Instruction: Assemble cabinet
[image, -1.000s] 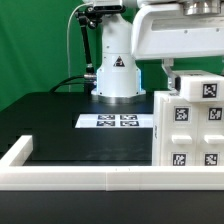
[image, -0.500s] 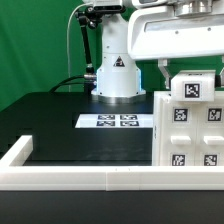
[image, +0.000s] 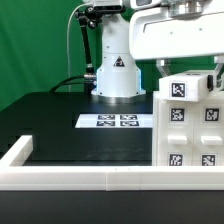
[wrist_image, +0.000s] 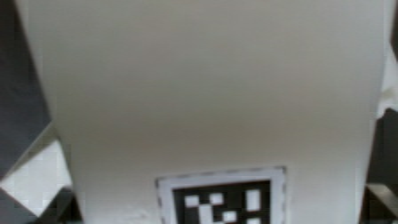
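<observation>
The large white cabinet body (image: 190, 140) stands at the exterior view's right, its front bearing several marker tags. A smaller white tagged block (image: 188, 88) sits at its top edge, slightly tilted, touching or nearly touching the body. My gripper (image: 191, 72) comes down from above with a dark finger on each side of the block, shut on it. In the wrist view the block's white face (wrist_image: 205, 90) fills the frame with one tag low down, and dark fingers (wrist_image: 50, 205) show at the sides around my gripper (wrist_image: 217, 205).
The marker board (image: 118, 121) lies on the black table in front of the robot base (image: 116, 75). A long low white border frame (image: 80, 178) runs along the front and up the exterior view's left side. Green backdrop behind.
The held block and gripper have shifted toward the exterior view's left.
</observation>
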